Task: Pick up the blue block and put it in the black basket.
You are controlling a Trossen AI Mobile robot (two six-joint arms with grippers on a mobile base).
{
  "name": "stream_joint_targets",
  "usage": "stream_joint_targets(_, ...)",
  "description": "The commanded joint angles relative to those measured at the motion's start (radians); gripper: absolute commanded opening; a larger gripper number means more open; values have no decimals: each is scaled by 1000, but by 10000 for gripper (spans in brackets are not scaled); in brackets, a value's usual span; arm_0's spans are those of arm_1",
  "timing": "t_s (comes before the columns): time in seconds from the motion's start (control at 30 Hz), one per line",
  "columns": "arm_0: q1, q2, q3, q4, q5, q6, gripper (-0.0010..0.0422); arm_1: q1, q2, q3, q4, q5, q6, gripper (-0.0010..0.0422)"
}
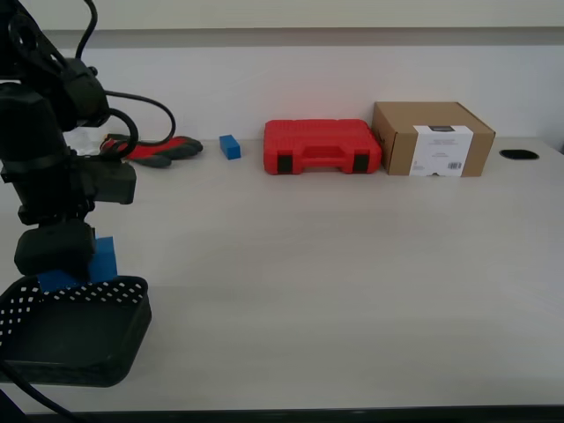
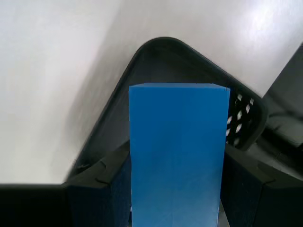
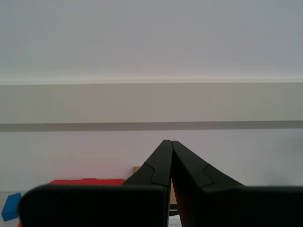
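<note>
My first gripper [image 1: 66, 269] is shut on the blue block [image 1: 103, 258] and holds it just above the black basket [image 1: 132, 322] at the exterior view's front left. In the first wrist view the blue block [image 2: 177, 151] stands between the two fingers of my first gripper [image 2: 175, 194], with a corner of the black basket [image 2: 161, 45] right beneath it. My second gripper [image 3: 170, 147] is shut and empty, raised and pointing at the wall. It does not show in the exterior view.
A smaller blue block [image 1: 230, 146] lies at the back of the table and also shows in the second wrist view [image 3: 10, 206]. A red case [image 1: 322, 145], a cardboard box [image 1: 432, 138] and a pair of red and black work gloves line the back wall.
</note>
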Motion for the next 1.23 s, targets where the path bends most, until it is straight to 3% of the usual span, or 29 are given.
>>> stream_joint_targets(0.03,0,0,2,3,0,0,0,50,124,51,-18,19,-31,-1)
stream_joint_targets(0.23,0,0,2,4,0,0,0,61,252,133,-92,20,-28,0)
stream_joint_targets(0.4,0,0,2,3,0,0,0,65,255,137,-122,-53,-152,0)
stream_joint_targets(0.67,0,0,2,3,0,0,0,69,255,182,-204,-59,-306,17)
stream_joint_targets(0.73,0,0,2,3,0,0,0,70,255,202,-223,-63,-315,53)
stream_joint_targets(0.83,0,0,2,3,0,0,0,71,257,207,-215,-60,-311,160)
stream_joint_targets(0.87,0,0,2,3,0,0,0,72,257,201,-217,-57,-306,243)
stream_joint_targets(0.93,0,0,2,2,0,0,0,74,257,192,-214,-58,-307,332)
stream_joint_targets(1.03,0,0,2,3,0,0,0,75,257,189,-209,-80,-332,406)
stream_joint_targets(1.13,0,0,2,3,0,0,0,75,257,190,-208,-88,-338,332)
stream_joint_targets(1.23,0,0,2,3,0,0,0,75,256,196,-221,-85,-348,178)
